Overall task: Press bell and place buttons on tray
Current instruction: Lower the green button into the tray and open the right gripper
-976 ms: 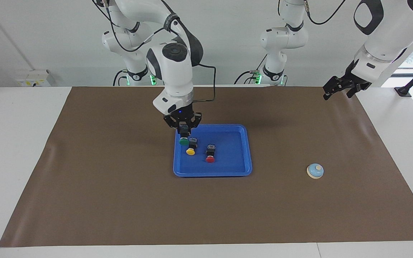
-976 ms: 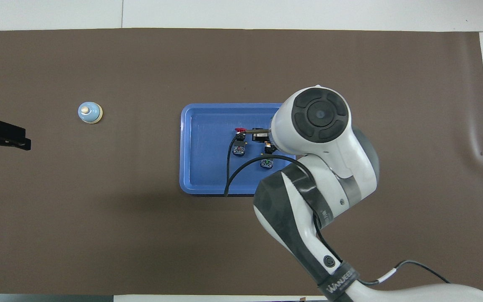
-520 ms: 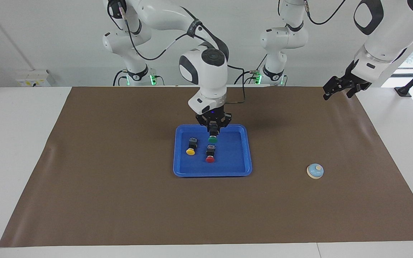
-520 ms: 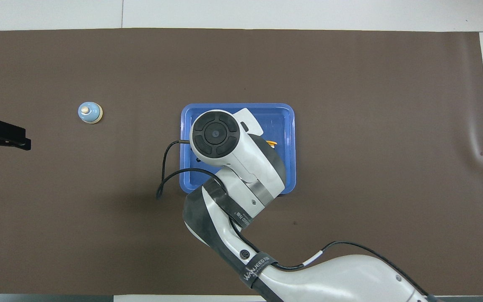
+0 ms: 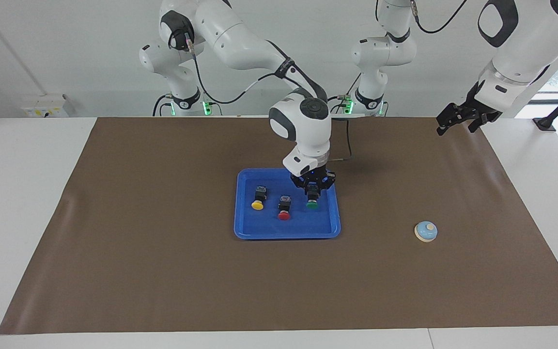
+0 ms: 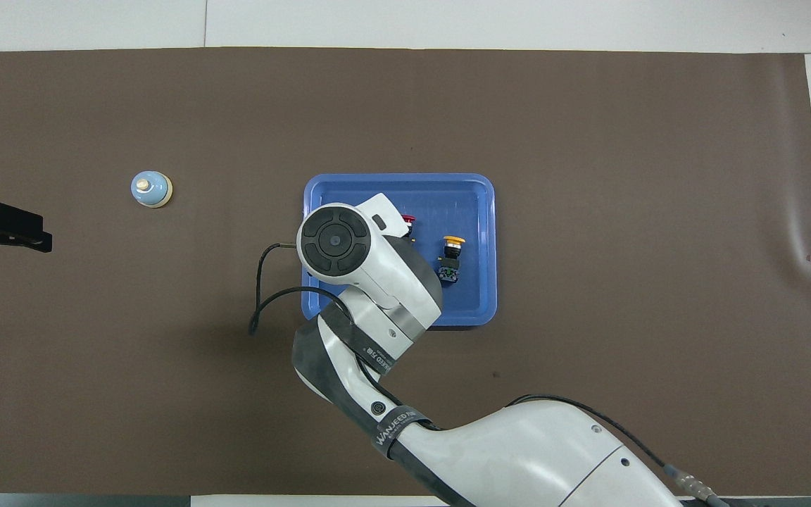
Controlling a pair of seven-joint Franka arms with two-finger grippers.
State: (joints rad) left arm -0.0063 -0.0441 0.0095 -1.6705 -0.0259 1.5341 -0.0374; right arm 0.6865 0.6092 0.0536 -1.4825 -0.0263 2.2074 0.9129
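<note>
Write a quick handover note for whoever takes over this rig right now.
Right gripper: shut on the green button, low over the blue tray, toward the left arm's end; not released.
Left gripper: open, waiting above the mat's edge at its own end.
Yellow button and red button: in the tray.
Bell: on the mat, untouched now.
Still to do: release the green button, withdraw.

Brown-matted table (image 5: 162, 271): tray (image 5: 245, 231), bell (image 5: 426, 231)

A brown mat (image 5: 162, 271) covers most of the white counter (image 5: 22, 203). A white socket box (image 5: 46, 105) sits at the counter's wall edge.
</note>
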